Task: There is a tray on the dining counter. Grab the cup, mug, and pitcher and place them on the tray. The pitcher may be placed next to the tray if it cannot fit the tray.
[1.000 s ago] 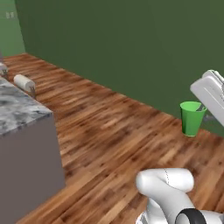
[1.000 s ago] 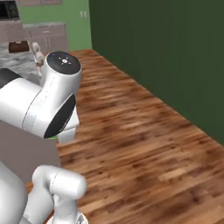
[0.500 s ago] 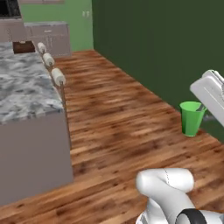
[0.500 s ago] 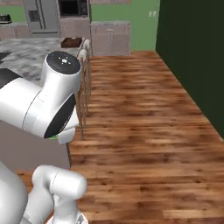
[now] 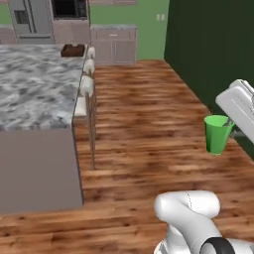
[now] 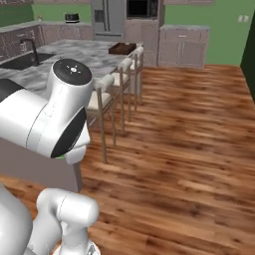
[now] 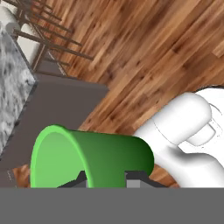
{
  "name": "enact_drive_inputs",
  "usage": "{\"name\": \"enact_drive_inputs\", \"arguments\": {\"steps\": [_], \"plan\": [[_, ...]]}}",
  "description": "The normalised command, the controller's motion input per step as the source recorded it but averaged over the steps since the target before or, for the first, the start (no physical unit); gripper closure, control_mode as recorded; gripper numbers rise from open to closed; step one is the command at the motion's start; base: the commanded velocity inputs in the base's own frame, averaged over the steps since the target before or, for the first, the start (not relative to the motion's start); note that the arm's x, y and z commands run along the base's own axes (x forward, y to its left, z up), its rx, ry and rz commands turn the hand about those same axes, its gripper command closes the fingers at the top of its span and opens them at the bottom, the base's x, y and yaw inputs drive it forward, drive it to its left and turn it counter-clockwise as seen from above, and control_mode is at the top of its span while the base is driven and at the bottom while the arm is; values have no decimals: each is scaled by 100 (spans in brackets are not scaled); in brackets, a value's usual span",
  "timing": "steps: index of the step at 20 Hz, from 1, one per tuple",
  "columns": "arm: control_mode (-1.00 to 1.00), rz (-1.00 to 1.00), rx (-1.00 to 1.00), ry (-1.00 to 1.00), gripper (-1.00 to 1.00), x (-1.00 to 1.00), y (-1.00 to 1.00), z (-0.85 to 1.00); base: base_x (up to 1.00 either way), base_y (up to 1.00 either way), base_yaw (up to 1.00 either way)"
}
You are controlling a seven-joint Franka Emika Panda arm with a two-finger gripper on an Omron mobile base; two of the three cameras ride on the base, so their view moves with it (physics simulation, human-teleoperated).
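Swung kitchenward with the base, bright green tapered cup [image 5: 217, 134], seemingly upright, clamped in hand [image 5: 229, 125].

A warm brown wooden plank floor [image 5: 144, 124] spreads beneath the end effector [image 5: 229, 130]. Behind it rises a dark green wall [image 5: 213, 54]. Well away stands a row of white-cushioned wooden-legged stools [image 6: 113, 94], and beyond, grey cabinets [image 6: 183, 46], a stainless steel refrigerator [image 6: 107, 19] and a lighter green far wall [image 5: 149, 25].
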Motion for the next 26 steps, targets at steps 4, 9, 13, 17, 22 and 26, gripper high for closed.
{"name": "enact_drive_inputs", "arguments": {"steps": [4,9,13,17,22,26], "plan": [[100,0,0,0,100,0,0,0,70,-100,51],[100,0,0,0,100,0,0,0,58,-100,41],[100,0,0,0,100,0,0,0,46,-100,19],[100,0,0,0,100,0,0,0,40,-100,14],[100,0,0,0,100,0,0,0,41,-100,14],[100,0,0,0,100,0,0,0,58,-100,18]]}}
